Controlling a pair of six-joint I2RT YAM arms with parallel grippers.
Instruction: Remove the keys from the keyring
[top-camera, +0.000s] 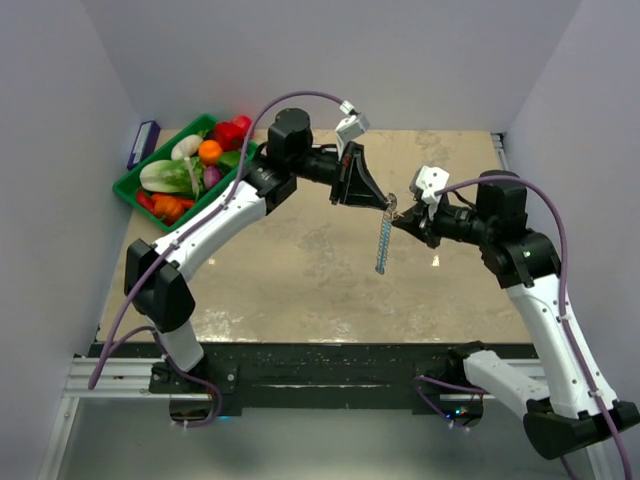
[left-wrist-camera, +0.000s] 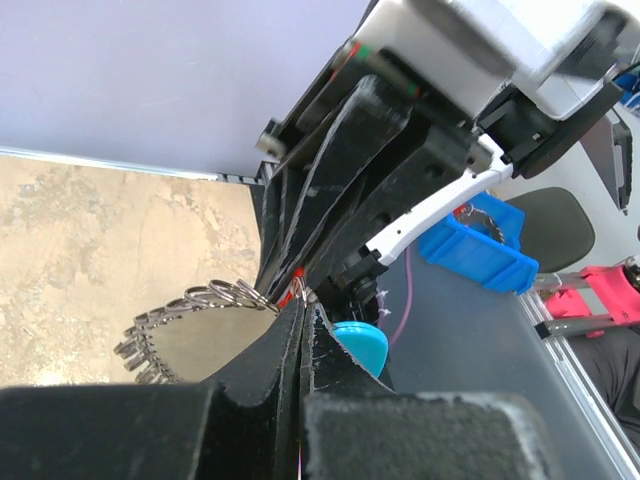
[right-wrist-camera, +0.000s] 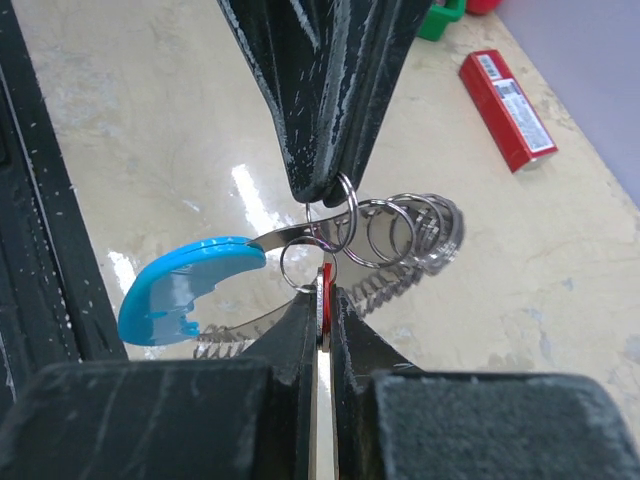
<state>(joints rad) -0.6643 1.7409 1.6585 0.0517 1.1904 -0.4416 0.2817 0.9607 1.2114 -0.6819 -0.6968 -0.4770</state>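
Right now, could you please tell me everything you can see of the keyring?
The keyring is a thin, floppy loop with a bright blue curved section, fringed with small silvery rings. It hangs limp above the table, held between both shut claws: the left claw pinches a ring on it, the right claw clamps a red piece.

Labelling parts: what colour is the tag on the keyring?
The tag is bright blue; right wrist view shows it best.

Overhead camera looks down; both close wrist cameras share the keyring (right-wrist-camera: 190, 285).
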